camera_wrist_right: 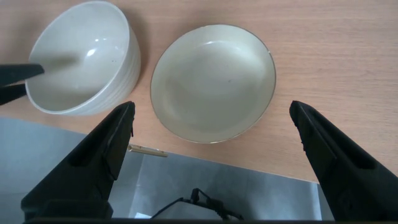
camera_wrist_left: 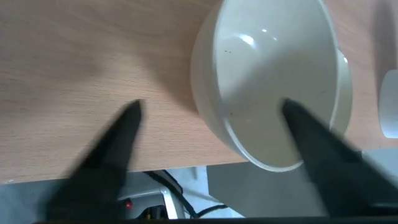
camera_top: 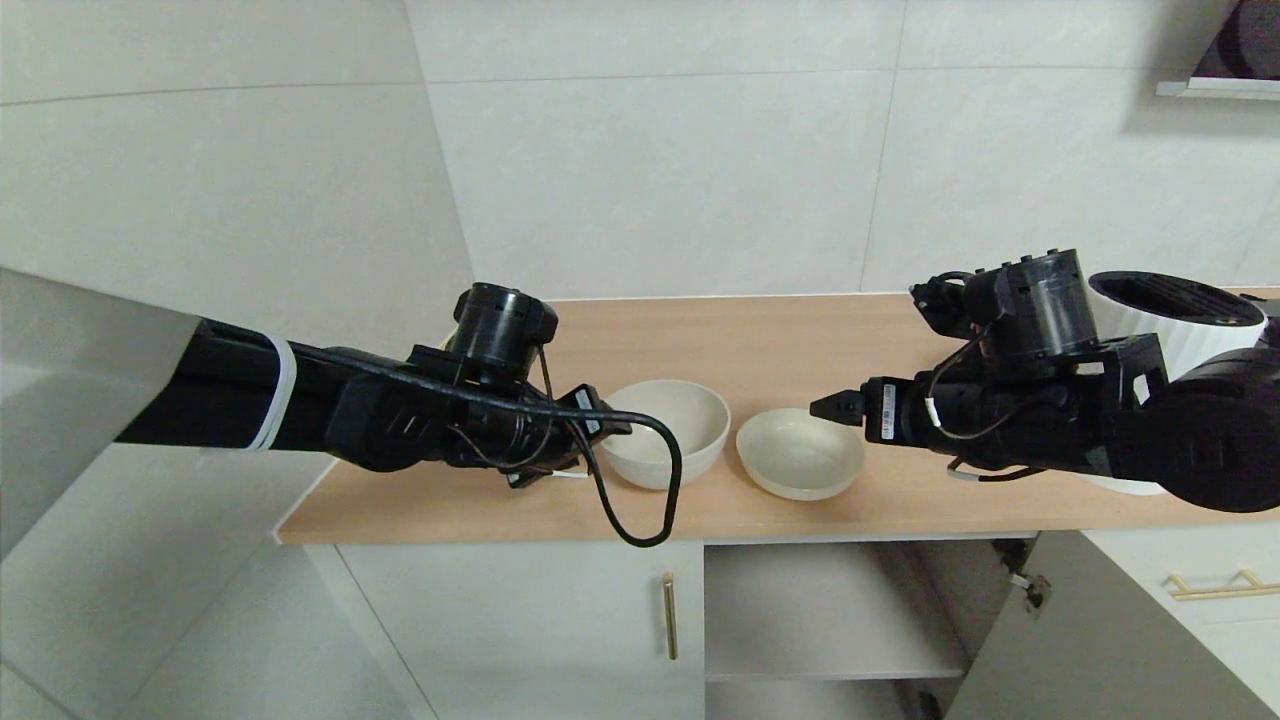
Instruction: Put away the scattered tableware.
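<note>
Head view puts our deep bowl [camera_top: 665, 430] and the shallow dish [camera_top: 800, 452] side by side near the front edge of the bench [camera_top: 760, 340], just apart. Which do we lift first?

The deep bowl, we think. Our left pincer [camera_wrist_left: 210, 106] stands released astride its wall, one finger inside and the other outside over the wood. We want the inner finger well down the wall before we close squarely on the rim, or the glazed side will likely slip out.

And our right pincer [camera_wrist_right: 211, 109]?

Released too, spread wide over the dish and holding nothing. That low, flaring rim gives little to bite on. We judge it best to come down over the edge nearest the arm, with one finger inside and one against the outer lip.

Where do they go?

The open cupboard shelf [camera_top: 820, 610] below the bench looks the likely place. We lift straight up first and keep the bowl level. We also keep our two arms from crossing, since the bowls sit so near each other.
</note>
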